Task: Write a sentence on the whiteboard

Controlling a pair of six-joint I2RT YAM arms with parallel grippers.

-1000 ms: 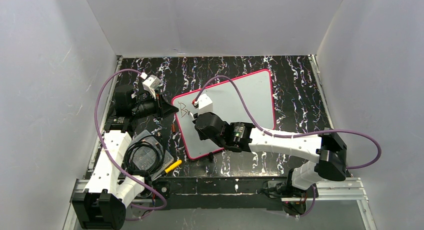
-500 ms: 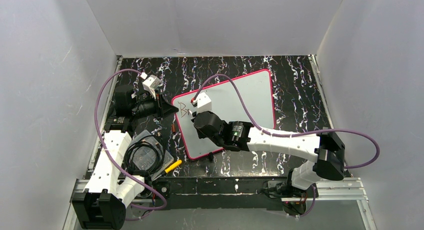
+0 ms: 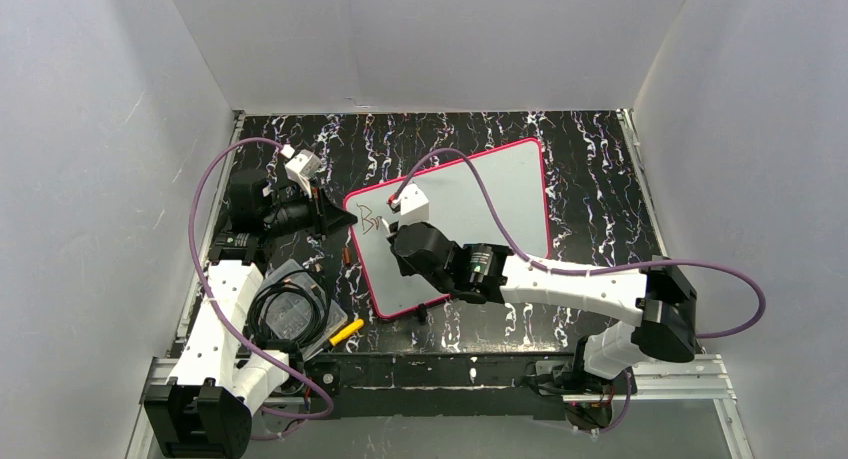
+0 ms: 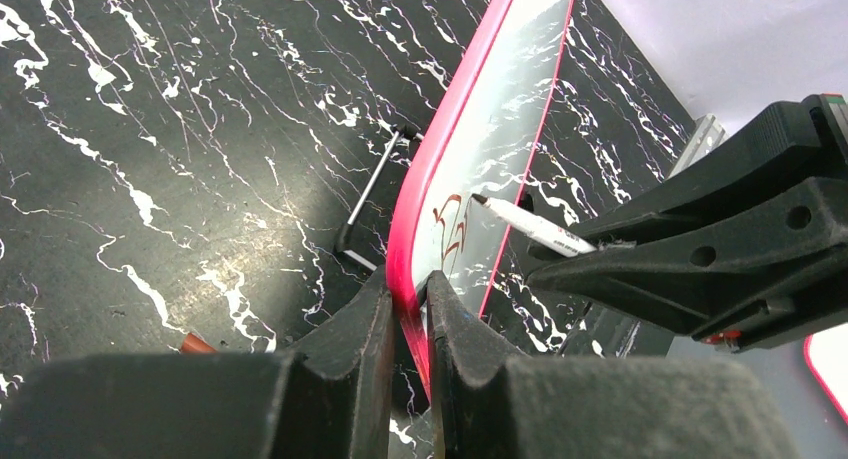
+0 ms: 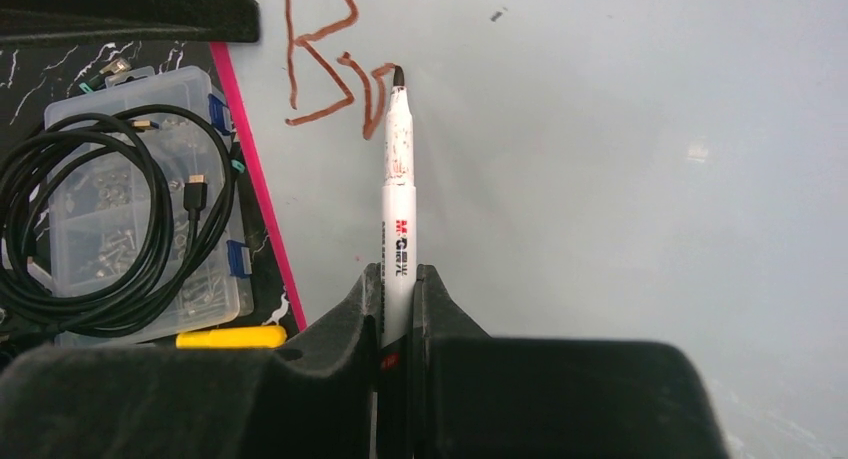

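The right gripper [image 5: 398,279] pinches a white marker [image 5: 399,199] whose tip touches the sentence [image 5: 330,69], just "Br", at upper left of the wrist frame on the whiteboard [image 5: 620,199], lying mid-frame overhead, while the left gripper [image 4: 408,294] is closed on its pink edge

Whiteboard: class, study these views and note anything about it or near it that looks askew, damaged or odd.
The whiteboard lies askew, rotated against the edges of the table, its pink frame pinched by the left gripper. The marker barrel is smeared reddish near its tip. Nothing looks spilled or broken.
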